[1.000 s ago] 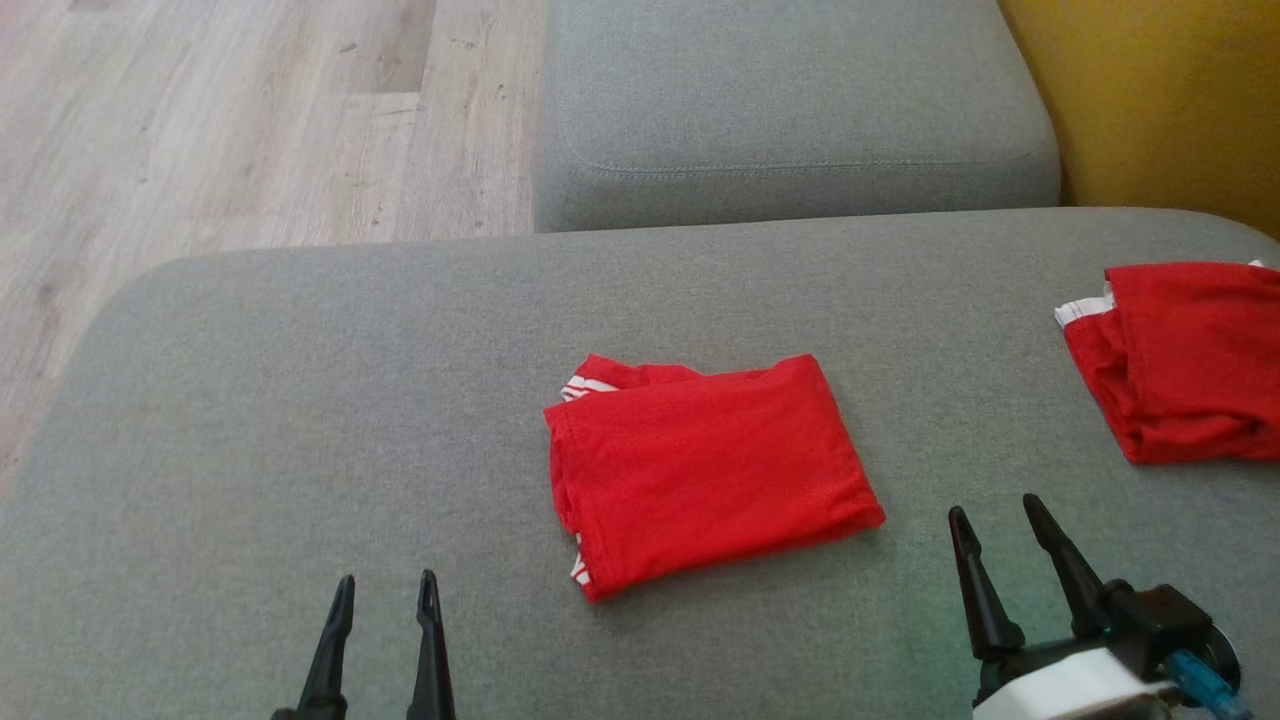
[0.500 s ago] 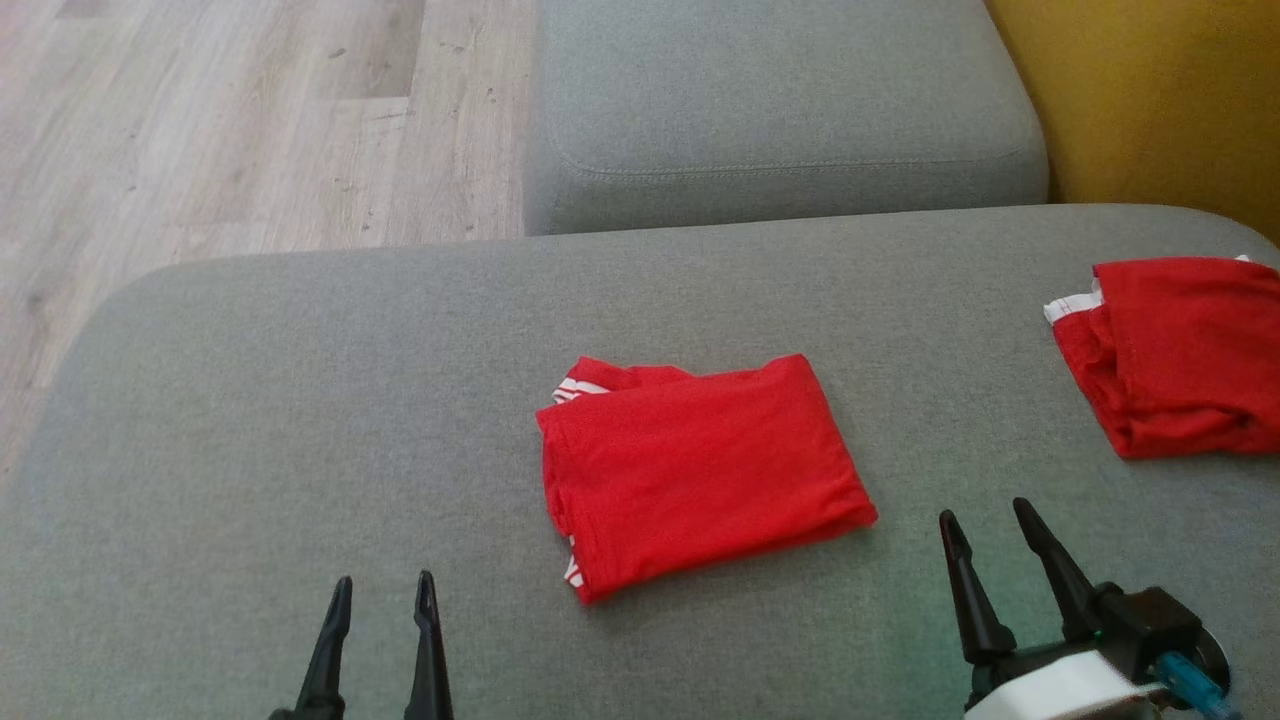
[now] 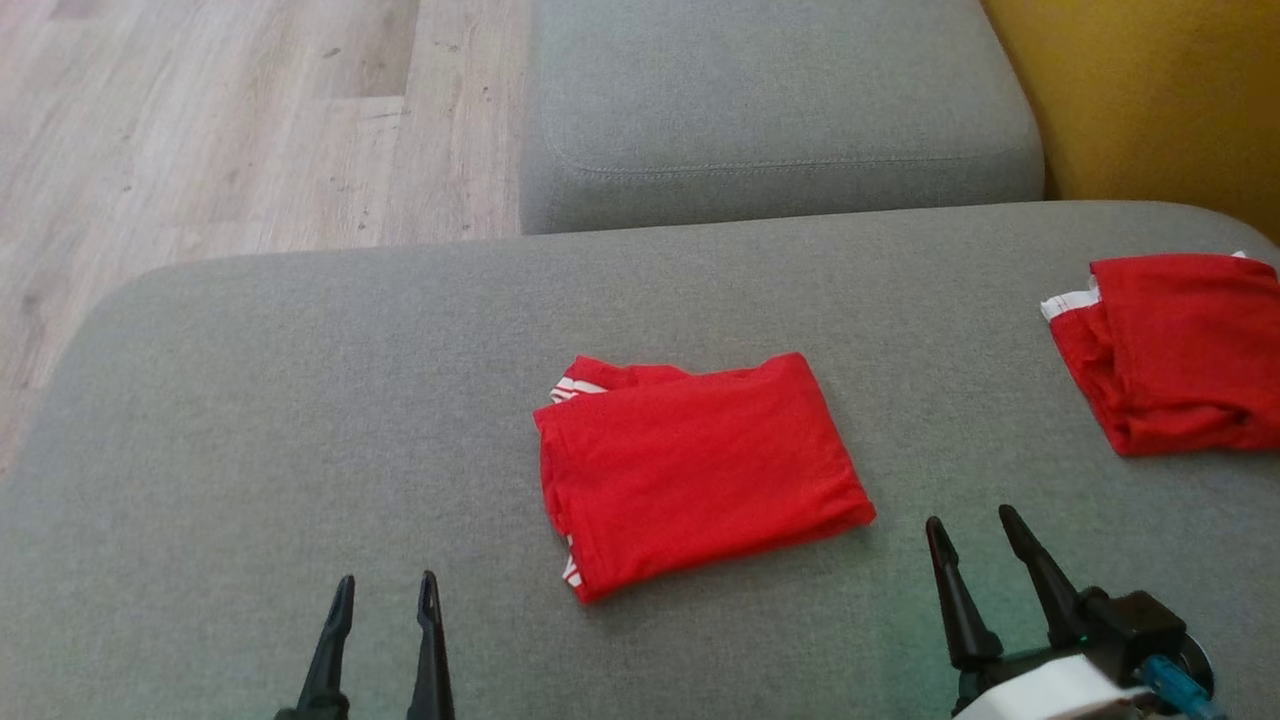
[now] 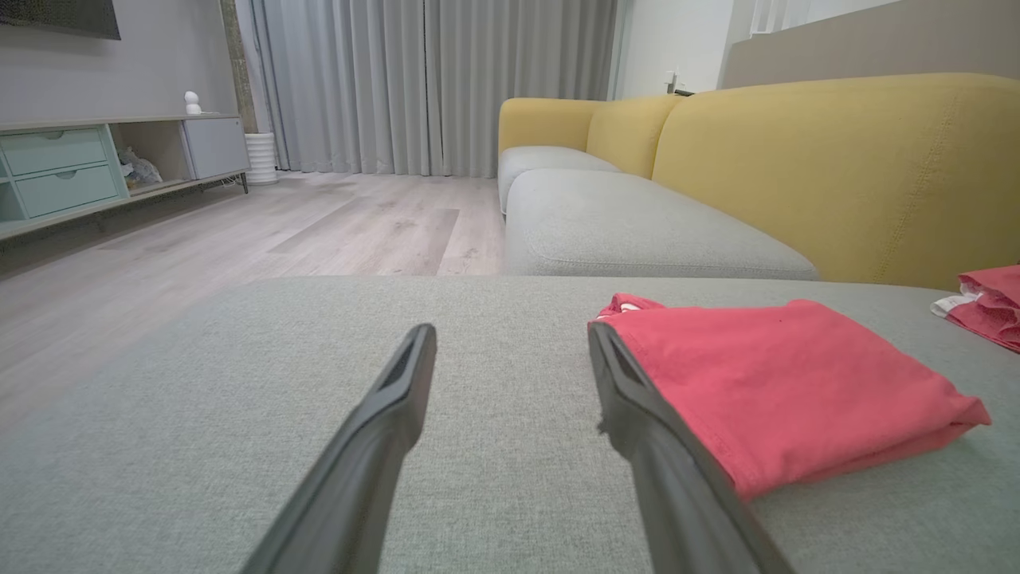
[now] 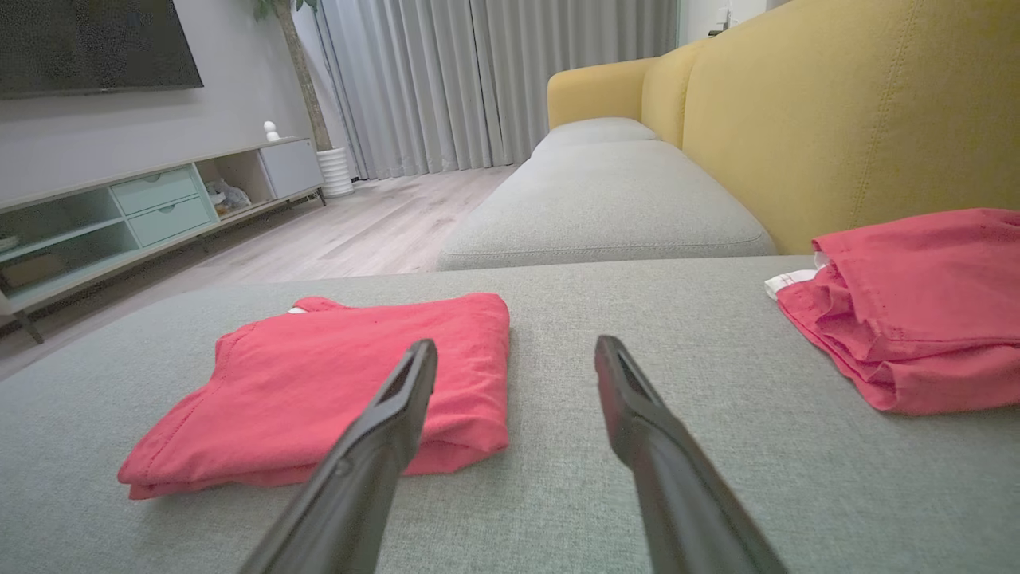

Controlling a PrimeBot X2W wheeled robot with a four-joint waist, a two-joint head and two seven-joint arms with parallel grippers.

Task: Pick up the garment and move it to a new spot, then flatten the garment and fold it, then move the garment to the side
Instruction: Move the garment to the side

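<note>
A red garment with white trim lies folded into a neat rectangle in the middle of the grey cushion; it also shows as the garment and the garment in the wrist views. My left gripper stands open near the front edge, to the garment's left and apart from it. My right gripper is open too, just right of the garment's near corner, touching nothing. Each wrist view shows its own gripper with bare cushion between the fingers in the left view and the garment's right end showing between them in the right.
A second folded red garment lies at the cushion's right edge. Another grey seat cushion is behind, with a yellow sofa back to the right. Wooden floor lies beyond the left edge. A TV cabinet stands across the room.
The whole head picture has shifted a little, so the camera moved. My right gripper has drawn slightly back and left toward the front edge. The garments lie as before.
</note>
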